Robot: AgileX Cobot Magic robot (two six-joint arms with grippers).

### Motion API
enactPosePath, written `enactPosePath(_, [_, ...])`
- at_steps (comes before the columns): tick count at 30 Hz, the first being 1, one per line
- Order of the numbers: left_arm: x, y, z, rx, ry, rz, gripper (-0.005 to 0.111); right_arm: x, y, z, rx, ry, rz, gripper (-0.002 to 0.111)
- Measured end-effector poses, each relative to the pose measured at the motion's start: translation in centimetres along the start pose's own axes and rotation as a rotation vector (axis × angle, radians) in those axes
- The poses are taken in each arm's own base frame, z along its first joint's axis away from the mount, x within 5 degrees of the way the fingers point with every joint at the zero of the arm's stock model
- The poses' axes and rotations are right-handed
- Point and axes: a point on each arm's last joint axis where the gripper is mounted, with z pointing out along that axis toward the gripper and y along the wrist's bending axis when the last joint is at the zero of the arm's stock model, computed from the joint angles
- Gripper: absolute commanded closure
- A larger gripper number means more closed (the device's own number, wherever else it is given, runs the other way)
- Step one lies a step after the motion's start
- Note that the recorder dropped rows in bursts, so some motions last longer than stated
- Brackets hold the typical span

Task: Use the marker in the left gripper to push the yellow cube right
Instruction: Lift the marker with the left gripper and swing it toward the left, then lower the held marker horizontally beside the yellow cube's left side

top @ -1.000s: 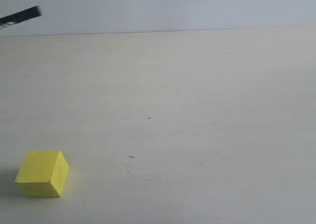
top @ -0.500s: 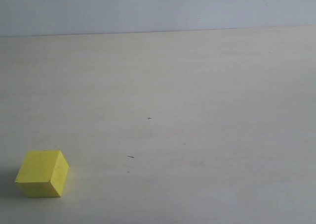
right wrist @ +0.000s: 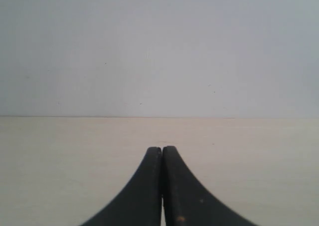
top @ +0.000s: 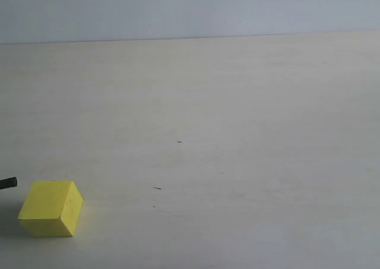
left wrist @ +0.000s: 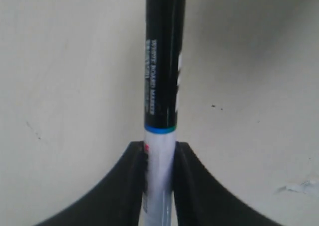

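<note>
The yellow cube [top: 52,208] rests on the pale table at the lower left of the exterior view. Just left of its top edge, the black tip of the marker [top: 8,183] pokes in from the frame's left edge; whether it touches the cube I cannot tell. In the left wrist view my left gripper [left wrist: 160,147] is shut on the marker's white barrel, and the long black cap of the marker [left wrist: 163,61] points away over the table. The cube is out of that view. My right gripper [right wrist: 162,149] is shut on nothing, above the bare table.
The light wooden table [top: 237,132] stretches wide to the right of the cube, with a pale wall [top: 190,8] behind its far edge. A few tiny dark specks [top: 157,188] mark the surface.
The marker tip was high at the upper left one second ago, left the view, and now reappears low beside the cube's upper left. The cube has not moved.
</note>
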Motion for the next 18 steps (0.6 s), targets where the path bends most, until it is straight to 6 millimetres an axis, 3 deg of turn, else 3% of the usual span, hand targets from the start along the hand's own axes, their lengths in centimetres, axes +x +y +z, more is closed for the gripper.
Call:
enactPosePath(7, [1.6,-0.6,0.4,0.090,0.135,0.108,0.107,0.0,0.0,0.0,0.000,0.000,0.000,0.108])
enactPosePath(18, [0.9,0.0,0.6,0.042,-0.041,0.141,0.107,0.0,0.0,0.0,0.000,0.000,0.000,0.108])
